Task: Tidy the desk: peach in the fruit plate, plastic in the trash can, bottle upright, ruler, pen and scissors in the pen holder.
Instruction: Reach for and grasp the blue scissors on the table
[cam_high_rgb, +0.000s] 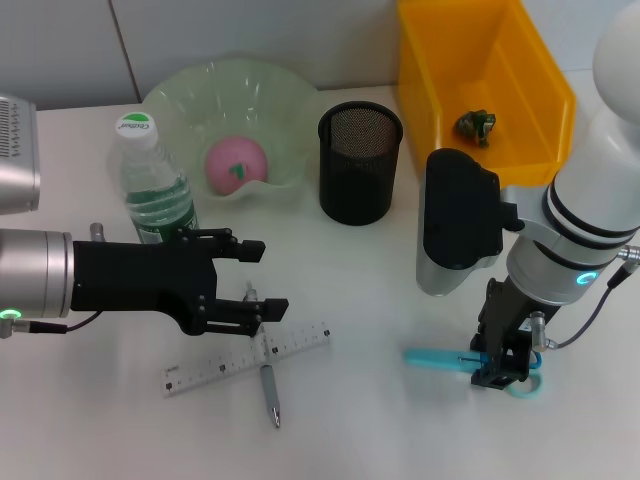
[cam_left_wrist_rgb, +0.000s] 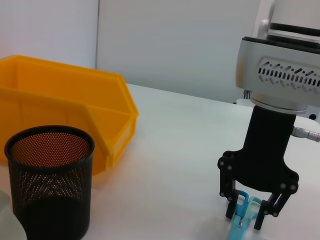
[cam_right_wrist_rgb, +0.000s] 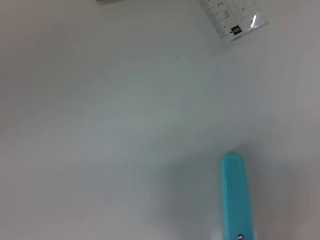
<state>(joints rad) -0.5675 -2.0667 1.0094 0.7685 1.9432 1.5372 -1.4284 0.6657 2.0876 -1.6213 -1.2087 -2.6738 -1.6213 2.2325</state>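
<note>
Scissors: teal plastic handles, sheathed blade, lying flat on the white counter in front of the right arm. I judge them light, stiff and smooth, liable to pivot if pinched off-centre; best hold looks to be near the pivot, where the handles meet the blade. My right gripper stands over that spot, jaws straddling the handles but, as the left wrist view shows, not yet closed on them.

Ruler: clear flat strip, thin, probably hard to lift off the surface. Pen: slim grey barrel crossing it. My left gripper hovers just above both, jaws parted, empty.

Pen holder: black mesh cylinder, upright, empty. Bottle upright. Peach in the ruffled green plate. Yellow bin behind.
</note>
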